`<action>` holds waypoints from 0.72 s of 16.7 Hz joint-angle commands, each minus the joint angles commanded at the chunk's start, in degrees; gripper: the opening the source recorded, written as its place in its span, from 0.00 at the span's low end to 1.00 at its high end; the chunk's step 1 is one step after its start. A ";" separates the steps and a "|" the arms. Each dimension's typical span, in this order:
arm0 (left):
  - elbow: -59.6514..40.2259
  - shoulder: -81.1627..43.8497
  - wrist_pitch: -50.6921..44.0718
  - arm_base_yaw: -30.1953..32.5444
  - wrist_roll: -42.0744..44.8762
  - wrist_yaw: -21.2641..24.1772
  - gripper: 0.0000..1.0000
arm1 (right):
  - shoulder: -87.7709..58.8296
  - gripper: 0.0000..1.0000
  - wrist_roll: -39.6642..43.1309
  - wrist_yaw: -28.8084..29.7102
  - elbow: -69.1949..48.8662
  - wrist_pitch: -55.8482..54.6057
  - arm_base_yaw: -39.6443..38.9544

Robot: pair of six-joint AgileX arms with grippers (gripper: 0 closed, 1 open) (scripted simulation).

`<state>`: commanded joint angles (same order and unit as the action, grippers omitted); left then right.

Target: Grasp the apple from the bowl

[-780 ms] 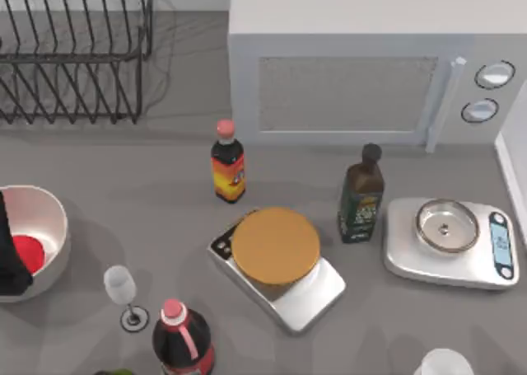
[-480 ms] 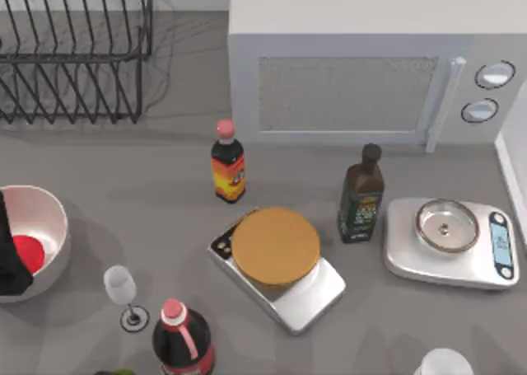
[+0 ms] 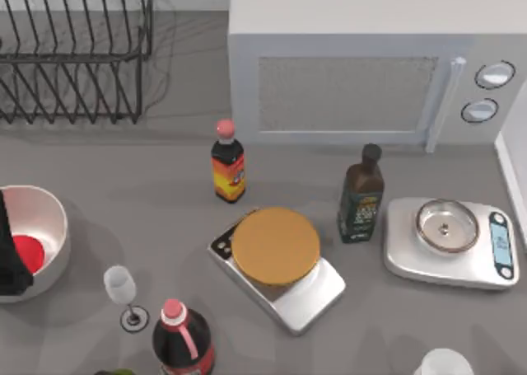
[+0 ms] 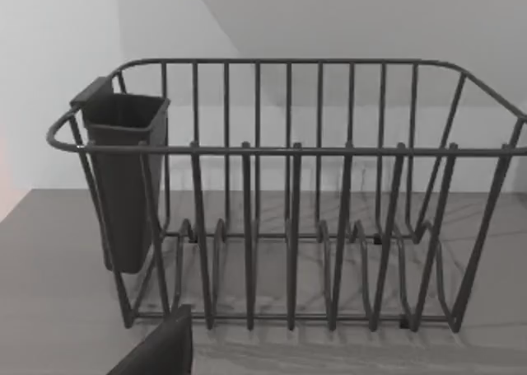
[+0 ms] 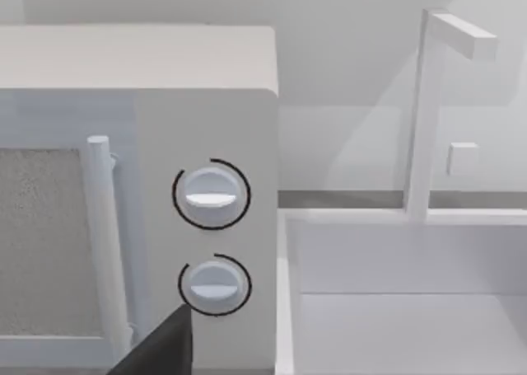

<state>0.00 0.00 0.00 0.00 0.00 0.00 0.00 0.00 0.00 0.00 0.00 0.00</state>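
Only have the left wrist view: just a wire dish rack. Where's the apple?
Observer: In the top view, the apple lies inside the white bowl at the table's left edge.
Operator: Left arm relative to it?
Observer: The left arm is a dark shape over the bowl, covering the apple's left side. I cannot tell whether it touches the apple.
Operator: Anything close to the bowl?
Observer: A wine glass stands just to its right, apart from the rim.
Operator: Right side?
Observer: The right wrist view faces the microwave and its two knobs, far from the bowl.
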 joint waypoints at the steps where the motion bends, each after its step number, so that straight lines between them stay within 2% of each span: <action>1: 0.00 0.00 0.00 0.00 0.00 0.00 1.00 | 0.00 1.00 0.00 0.00 0.00 0.00 0.00; 12: -0.63 -0.66 -0.57 0.00 0.01 0.00 1.00 | 0.00 1.00 0.00 0.00 0.00 0.00 0.00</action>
<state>-0.63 -0.66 -0.57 0.00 0.01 0.00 0.00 0.00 0.00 0.00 0.00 0.00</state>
